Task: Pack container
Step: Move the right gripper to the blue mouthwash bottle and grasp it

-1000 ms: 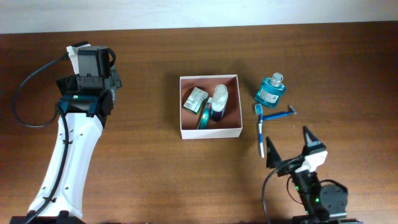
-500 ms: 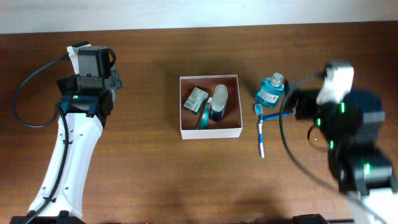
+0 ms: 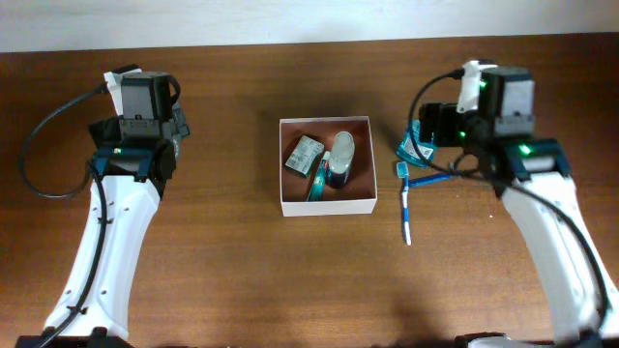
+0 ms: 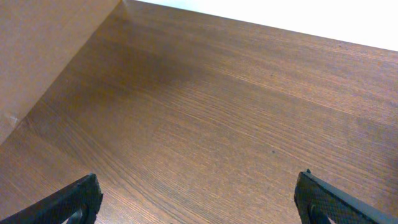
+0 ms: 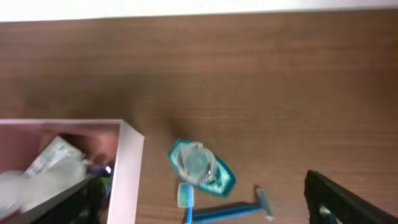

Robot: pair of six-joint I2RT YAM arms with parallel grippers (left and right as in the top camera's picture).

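Note:
The container [image 3: 327,207], a square white box with a reddish-brown inside, sits mid-table and holds a packet [image 3: 304,155], a tube [image 3: 317,182] and a white-capped bottle [image 3: 339,158]. Right of it lie a teal bottle [image 3: 416,148], a blue toothbrush [image 3: 405,205] and a blue razor [image 3: 432,178]. My right gripper [image 3: 431,130] hovers open over the teal bottle [image 5: 200,163], holding nothing [image 5: 211,208]. Its wrist view shows the toothbrush [image 5: 186,200], the razor [image 5: 235,213] and the container's wall [image 5: 127,168] below. My left gripper [image 4: 199,202] is open over bare wood at far left [image 3: 145,97].
The table's back edge meets a pale wall just beyond both grippers. A black cable [image 3: 39,145] loops left of the left arm. Bare wood lies in front of the container and between it and the left arm.
The right arm has swung from the table's front edge up to the back right, over the teal bottle. The left arm and the objects have not moved.

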